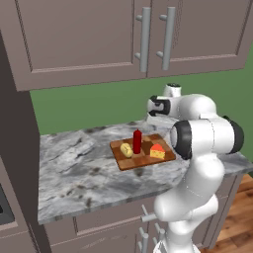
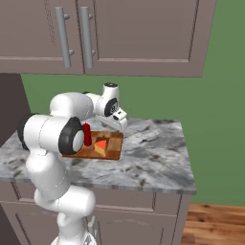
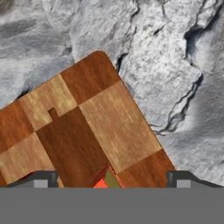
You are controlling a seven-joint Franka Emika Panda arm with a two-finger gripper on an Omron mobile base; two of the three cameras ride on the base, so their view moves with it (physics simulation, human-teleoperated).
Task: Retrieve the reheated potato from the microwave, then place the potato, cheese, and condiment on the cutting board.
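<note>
The checkered wooden cutting board (image 1: 133,161) lies on the marble counter. On it rest the pale-yellow potato (image 1: 126,149) at the left, the upright red condiment (image 1: 137,142) in the middle and the orange cheese (image 1: 157,151) at the right. My gripper (image 2: 117,125) hangs open just above the board's right part, over the cheese (image 2: 101,146). In the hand view its fingertips (image 3: 41,179) stand wide apart, and the cheese tip (image 3: 104,180) peeks up between them without touching either. The board (image 3: 100,127) spreads below. The microwave is out of view.
The grey marble counter (image 1: 74,168) runs left of the board and continues to its right (image 2: 153,153). Upper cabinets with long handles (image 1: 143,39) hang above. A tall dark cabinet side (image 1: 20,148) closes the left end. The green wall is behind.
</note>
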